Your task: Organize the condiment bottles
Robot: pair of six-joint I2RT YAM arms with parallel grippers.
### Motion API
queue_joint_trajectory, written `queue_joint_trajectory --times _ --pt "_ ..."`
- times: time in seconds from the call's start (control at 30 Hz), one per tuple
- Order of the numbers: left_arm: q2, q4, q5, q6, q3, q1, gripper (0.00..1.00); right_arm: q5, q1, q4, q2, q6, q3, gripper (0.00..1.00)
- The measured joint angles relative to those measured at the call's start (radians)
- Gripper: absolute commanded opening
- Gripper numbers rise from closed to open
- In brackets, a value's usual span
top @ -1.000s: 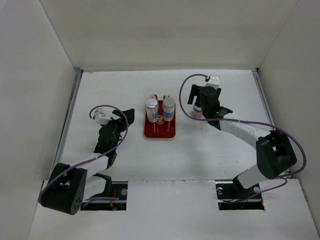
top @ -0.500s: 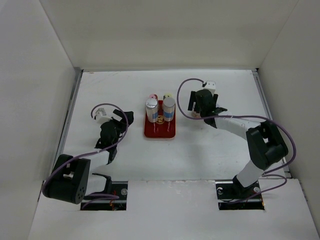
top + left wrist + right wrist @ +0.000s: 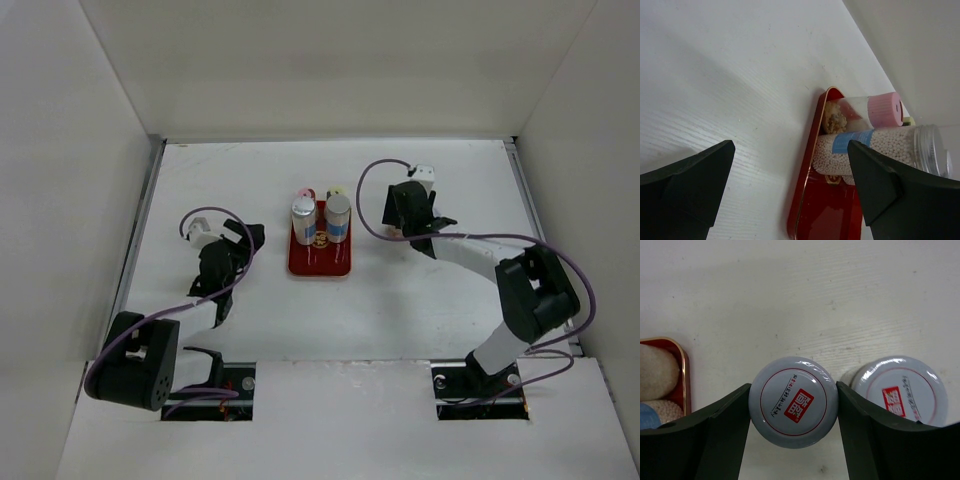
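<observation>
Right end effector (image 3: 793, 385) clasps a white-lidded shaker jar (image 3: 793, 409), its red-square logo lettering illegible, beside a second jar (image 3: 899, 390) on the white worktop (image 3: 790, 300); left end effector (image 3: 791, 145) gapes, released.

The left arm (image 3: 210, 295) reaches forward from its base, folded low. The left gripper (image 3: 791, 150) is angled downward, its jaws spread wide with nothing between them. The right arm (image 3: 470, 255) stretches farther out and bends inward, with the wrist pointing down. The right gripper (image 3: 793, 390) has its jaws against both sides of a condiment jar (image 3: 793, 410) at its lid.
</observation>
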Motion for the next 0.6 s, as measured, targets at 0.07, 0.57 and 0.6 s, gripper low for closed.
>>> queue_joint_trajectory --times 0.07,0.57,0.6 --pt "-0.016 0.006 0.0 0.0 0.0 0.0 1.0 0.011 0.009 -0.012 -0.049 -0.005 -0.035 0.54" --pt "-0.013 0.183 0.014 -0.005 -0.058 -0.008 1.0 -0.047 0.43 -0.047 -0.2 0.037 -0.081 0.55" --pt "-0.012 0.18 0.016 -0.006 -0.058 -0.008 1.0 -0.059 0.442 -0.044 -0.179 0.035 -0.066 0.55"
